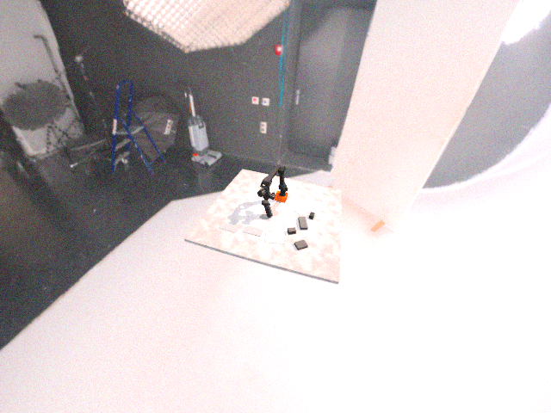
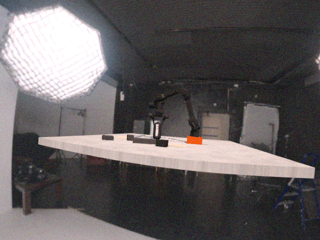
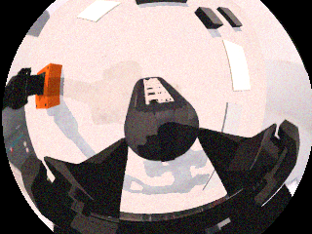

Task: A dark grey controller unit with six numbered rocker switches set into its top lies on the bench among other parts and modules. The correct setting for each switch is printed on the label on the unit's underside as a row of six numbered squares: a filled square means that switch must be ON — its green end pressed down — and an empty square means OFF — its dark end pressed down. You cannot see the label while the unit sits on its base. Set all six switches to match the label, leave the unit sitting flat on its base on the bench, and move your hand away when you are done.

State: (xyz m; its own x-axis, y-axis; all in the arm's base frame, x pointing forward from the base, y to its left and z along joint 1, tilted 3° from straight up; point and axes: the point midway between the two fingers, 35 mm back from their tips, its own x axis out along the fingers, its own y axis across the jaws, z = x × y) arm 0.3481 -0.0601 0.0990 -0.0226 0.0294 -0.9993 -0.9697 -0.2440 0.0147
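My gripper (image 1: pixel 266 202) (image 2: pixel 157 119) (image 3: pixel 163 137) is shut on the dark grey controller unit (image 1: pixel 268 211) (image 2: pixel 157 136) (image 3: pixel 161 119), with a finger on each side. The unit hangs lengthwise below the fingers, on end, over the bench (image 1: pixel 222 249) (image 2: pixel 232 157). A white strip label (image 2: pixel 157 127) (image 3: pixel 156 91) with a row of small dark marks shows on one face. It faces the exterior view. The marks are too coarse to tell filled from empty squares. The rocker switches and their positions cannot be made out.
Dark blocks (image 1: pixel 303 223) (image 2: pixel 144 140) (image 3: pixel 209 18) lie on the bench beyond the unit. Flat pale cards (image 1: pixel 253 231) (image 3: pixel 237 64) lie around. The orange arm base (image 1: pixel 281 196) (image 2: pixel 194 140) (image 3: pixel 50 86) stands to one side.
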